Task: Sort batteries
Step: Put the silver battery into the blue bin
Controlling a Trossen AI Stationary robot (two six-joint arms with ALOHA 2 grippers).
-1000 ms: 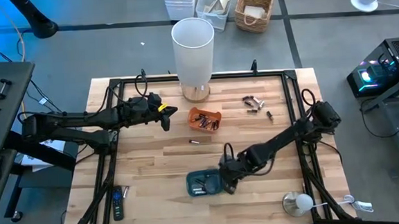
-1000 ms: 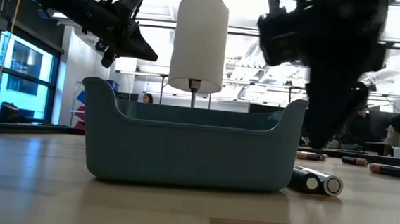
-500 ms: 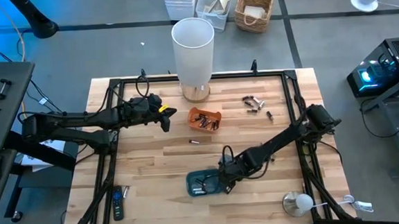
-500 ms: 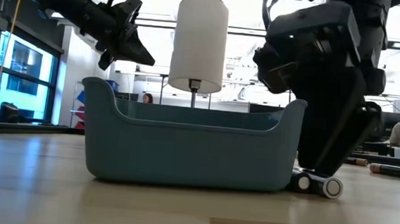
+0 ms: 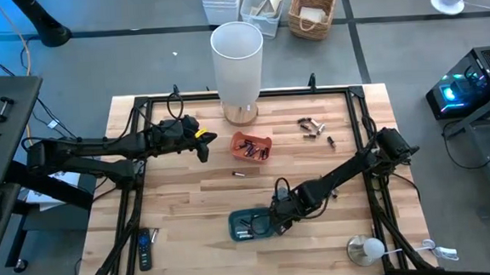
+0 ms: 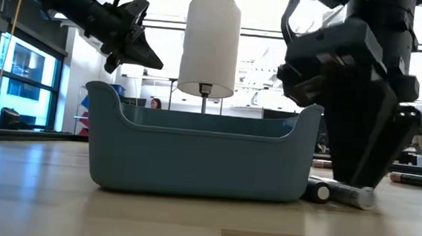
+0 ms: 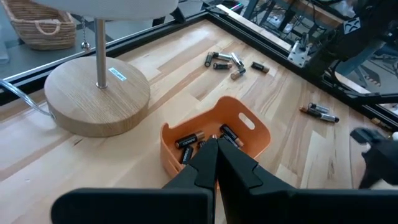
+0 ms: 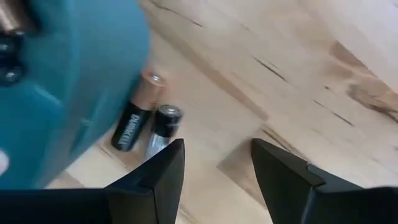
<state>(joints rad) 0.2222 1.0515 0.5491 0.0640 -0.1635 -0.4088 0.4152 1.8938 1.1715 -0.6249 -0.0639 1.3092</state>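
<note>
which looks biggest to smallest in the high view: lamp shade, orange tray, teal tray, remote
1. Lamp shade, clearly largest, though it stands tall and so nearer the overhead camera.
2. Teal tray then orange tray: the teal looks larger, though the right gripper overlaps the teal one.
3. Remote, smallest.

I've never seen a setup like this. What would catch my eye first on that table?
Probably the tall white lamp at the table's far edge, with a small orange tray of batteries in front of it. Then the right gripper, open and low beside the blue bin, near two batteries lying on the wood.
</note>
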